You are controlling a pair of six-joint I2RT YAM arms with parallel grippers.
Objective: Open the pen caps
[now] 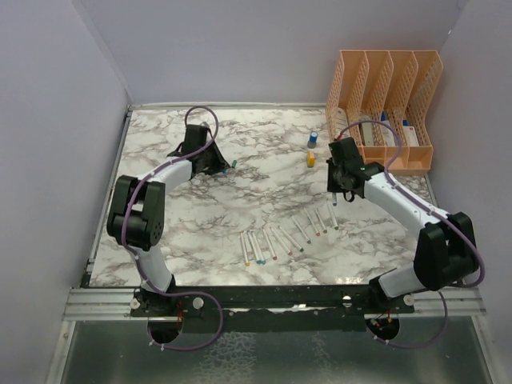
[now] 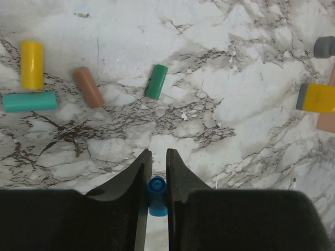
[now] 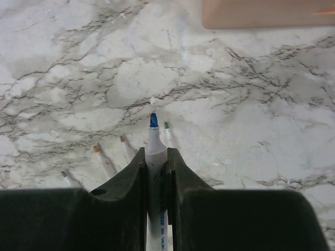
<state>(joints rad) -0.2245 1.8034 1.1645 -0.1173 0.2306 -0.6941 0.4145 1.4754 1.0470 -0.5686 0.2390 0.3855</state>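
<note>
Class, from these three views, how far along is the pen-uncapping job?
Done: four loose caps lie on the marble, and four pens in the right wrist view show bare tips. In hand: the left gripper is shut on a blue cap, the right gripper on a blue-tipped pen. Left: setting both down; whether any other pens are capped is too small to tell.

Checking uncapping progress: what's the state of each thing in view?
left gripper: shut on blue cap
blue cap: off its pen
right gripper: shut on pen
pen: uncapped, blue tip bare
row of pens: lying flat, tips bare
loose caps: off, lying on their sides
bottles: upright
</note>
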